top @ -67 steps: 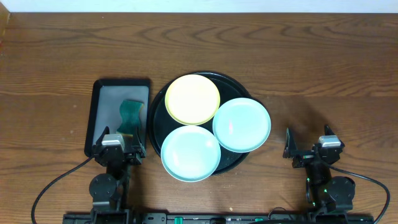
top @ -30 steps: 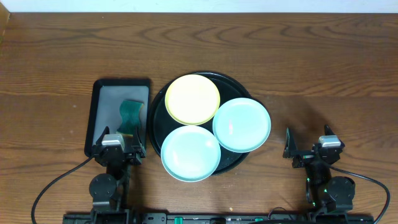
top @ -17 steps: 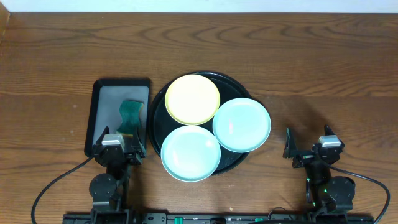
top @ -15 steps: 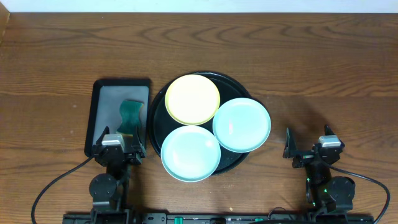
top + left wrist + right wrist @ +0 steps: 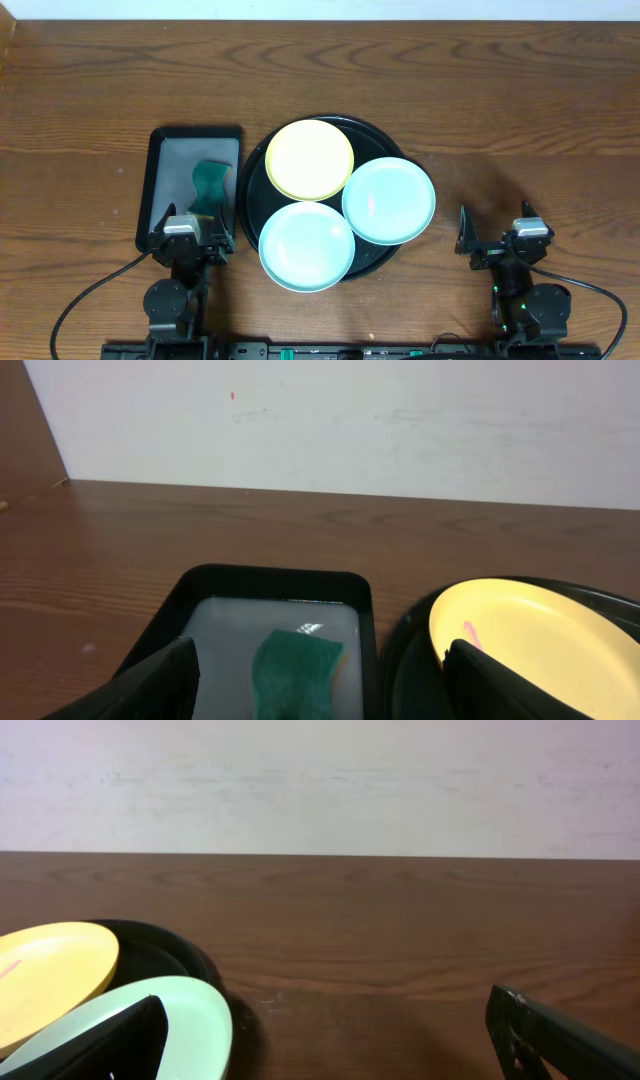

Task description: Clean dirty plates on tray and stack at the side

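All three on the tray: yellow plate at its far side, one mint plate at its right, other mint plate overhanging its near rim. Left gripper near-left of tray, jaws wide, empty. Right gripper near-right of tray, jaws wide, empty.

A glossy black round tray carries three shallow plates lying flat. The yellow plate, faintly smeared red, lies at the back. The right mint plate overhangs the rim. The near mint plate overhangs the front edge.
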{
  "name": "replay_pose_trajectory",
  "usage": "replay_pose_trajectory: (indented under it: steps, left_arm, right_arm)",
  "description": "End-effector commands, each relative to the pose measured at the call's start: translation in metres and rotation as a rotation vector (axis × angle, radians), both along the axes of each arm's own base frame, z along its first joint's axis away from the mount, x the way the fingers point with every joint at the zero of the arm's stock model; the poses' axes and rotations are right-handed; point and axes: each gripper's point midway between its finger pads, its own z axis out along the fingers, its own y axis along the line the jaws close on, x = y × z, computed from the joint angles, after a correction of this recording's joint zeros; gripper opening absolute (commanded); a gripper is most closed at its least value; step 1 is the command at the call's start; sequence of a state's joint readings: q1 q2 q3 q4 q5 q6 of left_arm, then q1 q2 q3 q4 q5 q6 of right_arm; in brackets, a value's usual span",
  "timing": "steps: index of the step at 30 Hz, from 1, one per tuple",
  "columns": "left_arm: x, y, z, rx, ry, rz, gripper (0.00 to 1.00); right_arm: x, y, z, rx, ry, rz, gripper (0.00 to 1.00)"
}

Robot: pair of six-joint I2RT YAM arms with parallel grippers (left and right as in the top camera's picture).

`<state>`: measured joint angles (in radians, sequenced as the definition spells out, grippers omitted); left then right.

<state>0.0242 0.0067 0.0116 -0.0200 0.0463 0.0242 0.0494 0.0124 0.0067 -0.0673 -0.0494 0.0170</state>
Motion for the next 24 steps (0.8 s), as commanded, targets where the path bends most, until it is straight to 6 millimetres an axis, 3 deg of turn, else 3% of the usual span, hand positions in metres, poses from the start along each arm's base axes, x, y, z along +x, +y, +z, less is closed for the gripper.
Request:
replay_pose_trajectory:
  steps: [1,19,24]
  left_arm:
    - [-0.0012,0.0007,-0.0163,0.009,0.060,0.004,0.79]
    - [-0.0011,-0.0002,-0.0161,0.007,0.059,-0.001,0.78]
    - [-0.0011,-0.0007,-0.0162,0.003,0.059,-0.003,0.78]
  right_arm:
    - [0.0000,0.0003,-0.0018,-0.012,0.005,0.001,0.99]
    - [-0.0001,0.0012,-0.0018,-0.010,0.005,0.006,0.99]
    - [-0.0006,0.0058,-0.0018,0.139,0.022,0.021,0.99]
